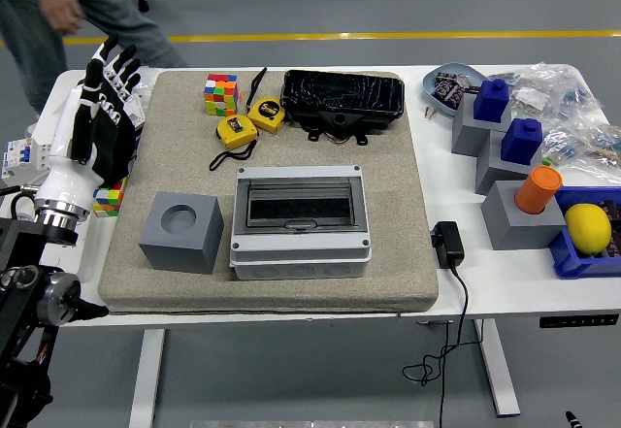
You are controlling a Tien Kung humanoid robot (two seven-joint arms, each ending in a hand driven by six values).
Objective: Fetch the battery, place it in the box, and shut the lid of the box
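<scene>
Up at the table's left edge, the left hand seems spread open, apparently holding nothing.

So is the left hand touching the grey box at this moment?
No. The left hand is raised at the table's left edge, fingers spread, well clear of the grey box.

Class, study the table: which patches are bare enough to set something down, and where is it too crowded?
Free: the mat right of the grey box, the mat strip between that box and the black case, and bare table right of the charger. Crowded: the right side around the blue blocks and lemon, and the left edge by the left hand.
</scene>
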